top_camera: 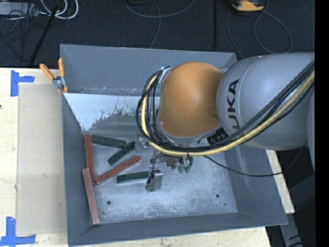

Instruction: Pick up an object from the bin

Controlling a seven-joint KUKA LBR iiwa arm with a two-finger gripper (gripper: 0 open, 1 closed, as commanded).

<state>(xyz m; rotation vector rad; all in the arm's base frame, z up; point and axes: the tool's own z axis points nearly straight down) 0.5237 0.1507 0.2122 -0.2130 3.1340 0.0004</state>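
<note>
Green stick (131,177) lies flat nr centre of bin (169,210), long axis approx left-right, right end pointing at the jaws. Jaws sit low at that end; apart or together, can't tell. Brown stick (117,170) slants just beside it.

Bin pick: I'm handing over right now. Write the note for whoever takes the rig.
Gripper: low over the bin floor, at the right end of the green stick; no hold to be seen.
Things: brown stick lies slanted just up-left of it; other sticks lie toward the left wall.
Done: nothing lifted out.
Left: grasp one stick, lift it clear of the bin.
</note>
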